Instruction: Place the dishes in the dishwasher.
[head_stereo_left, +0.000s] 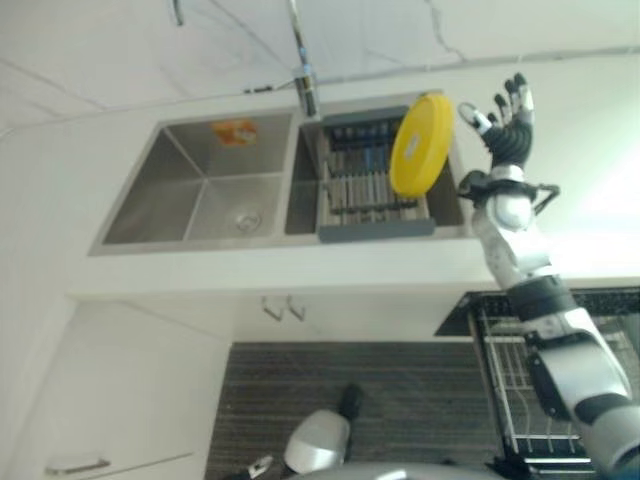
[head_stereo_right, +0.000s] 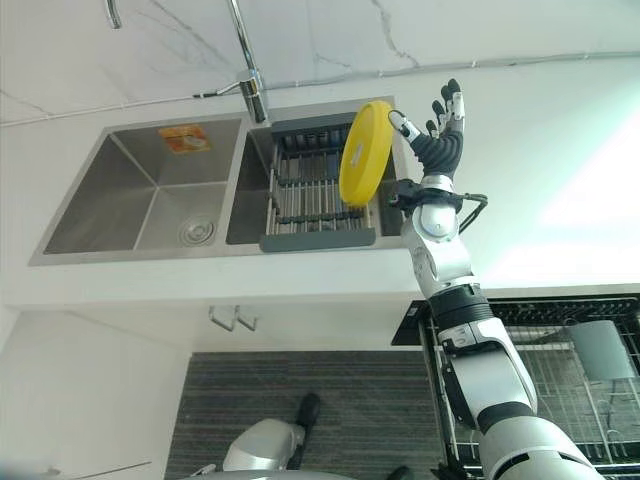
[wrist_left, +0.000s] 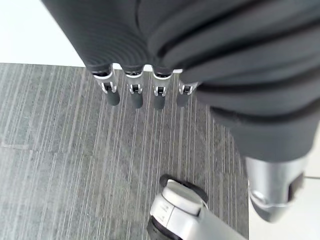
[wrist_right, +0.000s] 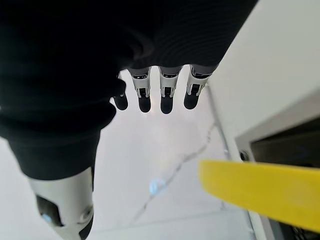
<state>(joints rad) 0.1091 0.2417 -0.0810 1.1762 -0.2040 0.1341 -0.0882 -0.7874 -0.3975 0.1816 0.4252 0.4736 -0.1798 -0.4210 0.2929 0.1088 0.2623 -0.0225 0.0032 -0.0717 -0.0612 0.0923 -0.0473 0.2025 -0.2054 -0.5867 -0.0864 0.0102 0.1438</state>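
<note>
Down low on the left, left hand (wrist_left: 145, 95) hanging over the grey striped floor (wrist_left: 60, 165), fingers straight and loose, nothing in it.

Up on the white counter (head_stereo_left: 60, 190), an empty left sink bowl (head_stereo_left: 200, 185), then the tap (head_stereo_left: 303, 60), then the right bowl with a dish rack (head_stereo_left: 360, 185) sitting in it.

Standing on edge in that rack, tilted: one yellow plate (head_stereo_right: 364, 152). Not yet in the dishwasher.

Just right of the plate, right hand (head_stereo_right: 437, 135) reaching up high on a long straight arm, fingers spread wide and straight, thumb near the plate's rim. Holding nothing; touching or just beside the rim, hard to tell.

Looks like the very start: going for the plate. Next, probably: close fingers and thumb on the rim, lift it clear of the rack.

Far right and low: open dishwasher basket (head_stereo_right: 560, 370), wire, waiting, a grey cup (head_stereo_right: 603, 350) already inside.
</note>
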